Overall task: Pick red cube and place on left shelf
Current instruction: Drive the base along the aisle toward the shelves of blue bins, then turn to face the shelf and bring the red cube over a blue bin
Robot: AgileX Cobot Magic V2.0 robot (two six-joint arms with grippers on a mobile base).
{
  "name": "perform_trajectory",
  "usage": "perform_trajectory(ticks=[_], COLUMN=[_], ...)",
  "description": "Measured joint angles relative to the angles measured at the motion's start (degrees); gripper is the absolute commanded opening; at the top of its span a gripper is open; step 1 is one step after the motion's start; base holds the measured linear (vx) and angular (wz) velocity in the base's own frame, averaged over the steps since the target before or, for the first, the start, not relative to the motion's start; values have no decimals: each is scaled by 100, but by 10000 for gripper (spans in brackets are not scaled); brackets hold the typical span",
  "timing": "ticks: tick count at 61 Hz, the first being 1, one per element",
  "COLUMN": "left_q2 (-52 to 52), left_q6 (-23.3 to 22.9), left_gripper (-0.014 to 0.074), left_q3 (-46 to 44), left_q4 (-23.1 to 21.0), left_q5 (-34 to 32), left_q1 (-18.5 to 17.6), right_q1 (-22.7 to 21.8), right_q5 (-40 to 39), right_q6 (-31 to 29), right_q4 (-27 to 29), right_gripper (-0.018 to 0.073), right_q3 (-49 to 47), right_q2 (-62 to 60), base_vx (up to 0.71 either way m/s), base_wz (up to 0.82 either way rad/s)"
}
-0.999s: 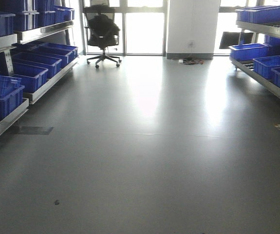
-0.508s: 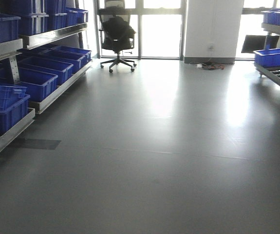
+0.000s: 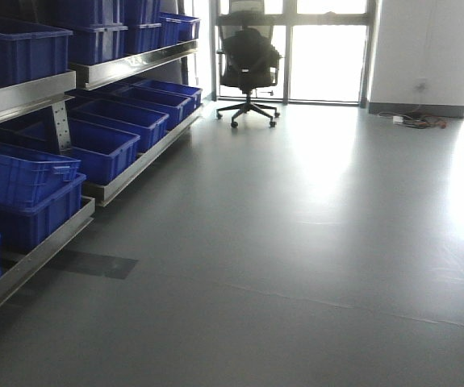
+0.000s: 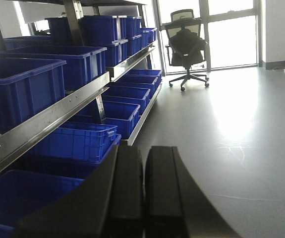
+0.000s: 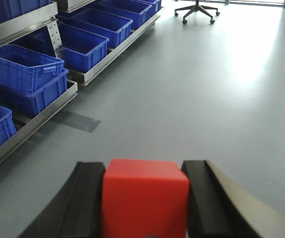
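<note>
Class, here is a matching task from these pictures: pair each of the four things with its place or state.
Things:
1. red cube
2. left claw
3. office chair
4. blue bins

Places or states:
A. by the far windows
B. on the steel shelf rack
C. shut, holding nothing
D. gripped in the right claw

Pairs: 1-D, 2-C, 3-A, 4-B

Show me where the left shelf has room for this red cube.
Tiers of the left shelf are packed with blue bins. Free room: inside the open lower bins, and the floor between shelf and office chair.
</note>
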Motion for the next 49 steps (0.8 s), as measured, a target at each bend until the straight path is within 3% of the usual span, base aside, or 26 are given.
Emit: perform_trajectory(ticks=[49], left_q2=[0], left_q6=[0], left_gripper=[106], left_q3=[0], left_q4=[0], left_q5=[0], left_q1=[0], right_q1=[0], right_q5=[0], right_q6=[0], right_q4=[0], right_gripper=[59], right_q3=[0], right_q2=[0], base_vx=[56], base_wz=[38])
